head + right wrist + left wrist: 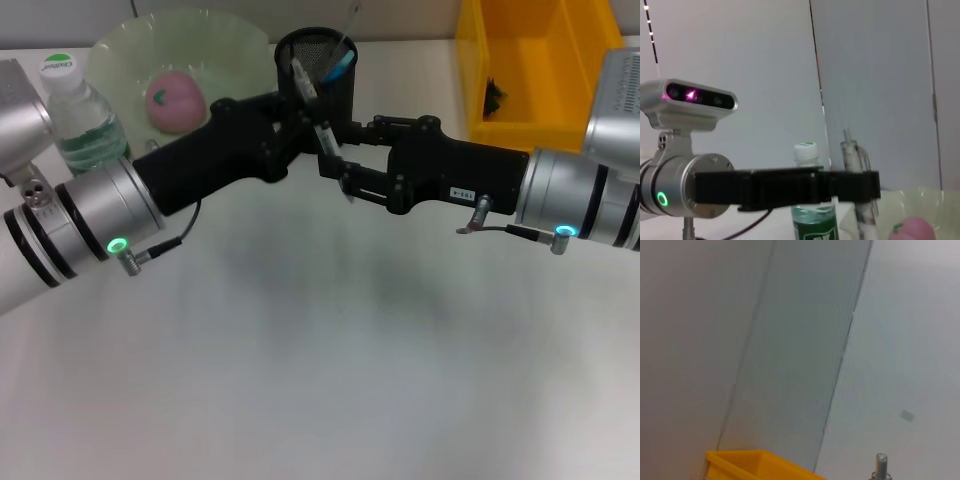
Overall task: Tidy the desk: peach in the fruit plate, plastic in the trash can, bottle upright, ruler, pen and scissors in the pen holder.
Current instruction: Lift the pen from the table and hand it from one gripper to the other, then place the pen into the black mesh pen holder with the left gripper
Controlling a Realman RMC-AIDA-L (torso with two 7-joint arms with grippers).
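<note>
While the peach (176, 100) is resting in the fruit plate (225, 45) beside the upright bottle (82, 120), the left gripper (312, 118) is grasping the pen (322, 135) just before the pen holder (335, 92); right gripper (345, 180) is hovering unclenched alongside.

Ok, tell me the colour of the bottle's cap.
The bottle has a white cap with green on top, clearest in the right wrist view.

Walls: plain pale grey panels (700, 340) — split by thin dark vertical seams (816, 65)
Furniture: plain white flat tabletop (320, 380)
Light: soft, even — faint blurred shadows on the tabletop
</note>
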